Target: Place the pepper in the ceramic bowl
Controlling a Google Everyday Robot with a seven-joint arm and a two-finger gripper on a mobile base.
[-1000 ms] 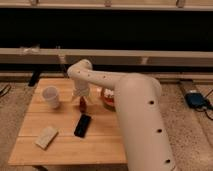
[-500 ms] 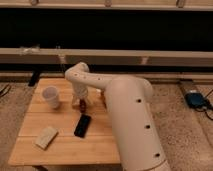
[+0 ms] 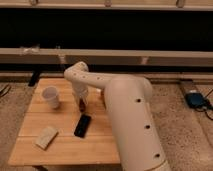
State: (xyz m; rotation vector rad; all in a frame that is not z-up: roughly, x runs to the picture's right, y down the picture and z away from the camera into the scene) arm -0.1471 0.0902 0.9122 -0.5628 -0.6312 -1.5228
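Observation:
My gripper (image 3: 81,102) points down at the wooden table (image 3: 65,150), just right of the white cup. A small dark-red pepper (image 3: 82,107) shows at its tip, touching the gripper. The white arm (image 3: 125,110) sweeps in from the lower right and crosses the middle of the table. The ceramic bowl is hidden behind the arm.
A white cup (image 3: 51,96) stands at the table's left. A flat black phone (image 3: 83,125) lies in front of the gripper, and a tan block (image 3: 46,137) sits near the front left corner. A blue object (image 3: 196,99) rests on the floor to the right.
The arm has moved slightly lower, bringing the gripper down onto the pepper. The bowl, visible a second ago, is now covered by the arm.

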